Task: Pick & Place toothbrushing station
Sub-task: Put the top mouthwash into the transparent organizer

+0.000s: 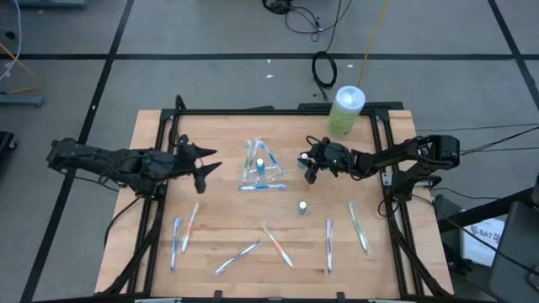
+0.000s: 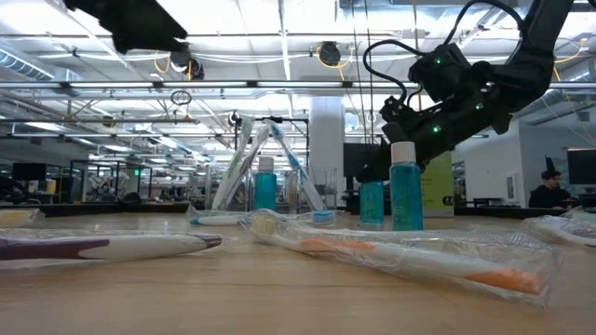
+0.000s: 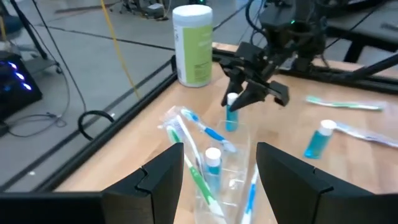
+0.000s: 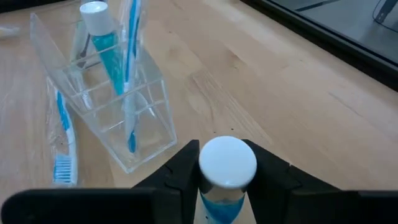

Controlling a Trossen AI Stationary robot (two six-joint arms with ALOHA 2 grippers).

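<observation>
A clear plastic holder [image 1: 262, 170] stands mid-table with several toothbrushes and one white-capped teal tube [image 4: 101, 34] in it; a blue toothbrush [image 1: 263, 188] lies beside it. My right gripper [image 1: 310, 165], just right of the holder, is shut on a second tube [image 3: 231, 117]. A third tube [image 1: 301, 207] stands on its base nearer the front. My left gripper [image 1: 202, 171] is open and empty, left of the holder, and its fingers frame the holder in the left wrist view [image 3: 214, 180]. My right gripper pinches the tube at its white cap [image 4: 227, 163], one finger on each side. The fingers slant down from the table's right. The tube hangs upright below them, cap up, its teal body [image 2: 372, 203] close over the table. Whether its base touches the wood I cannot tell.
A pale-green canister with a white lid [image 1: 346, 109] stands at the far right corner. Several wrapped toothbrushes [image 1: 274, 244] lie scattered over the near half of the table. A person [image 2: 548, 186] sits in the room beyond.
</observation>
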